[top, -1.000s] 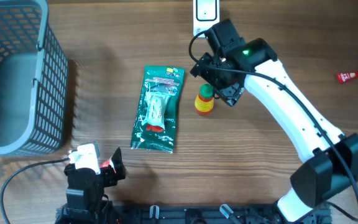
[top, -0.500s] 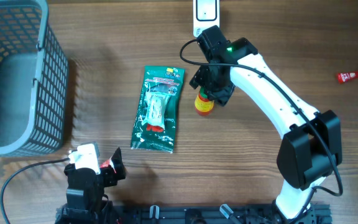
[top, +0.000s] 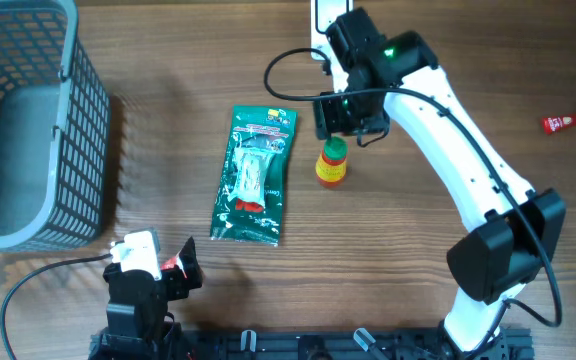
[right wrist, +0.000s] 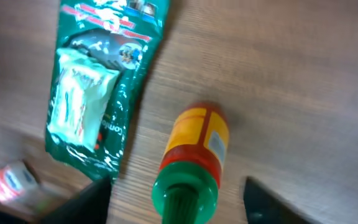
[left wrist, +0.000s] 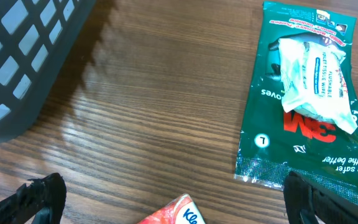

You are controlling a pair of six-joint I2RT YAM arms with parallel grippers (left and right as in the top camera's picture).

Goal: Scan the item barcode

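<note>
A small yellow and red bottle (top: pixel 331 165) with a green cap stands on the wooden table. The right wrist view looks down on the bottle (right wrist: pixel 194 152). My right gripper (top: pixel 351 112) hovers just behind it, and my right gripper (right wrist: pixel 176 208) is open, with a dark finger on each side of the cap and clear of it. A white scanner (top: pixel 320 14) sits at the table's far edge, partly hidden by the arm. My left gripper (top: pixel 158 270) rests open at the near left. In its wrist view the left gripper (left wrist: pixel 182 208) has a red and white tissue pack (left wrist: pixel 173 216) below it.
A green glove packet (top: pixel 255 175) lies left of the bottle; the packet (left wrist: pixel 309 106) also fills the right of the left wrist view. A grey mesh basket (top: pixel 68 150) stands at the far left. A red tube (top: pixel 573 118) lies at the right edge.
The right gripper turned and now sits slightly farther back. The bottle has barely shifted. The left arm has not moved.
</note>
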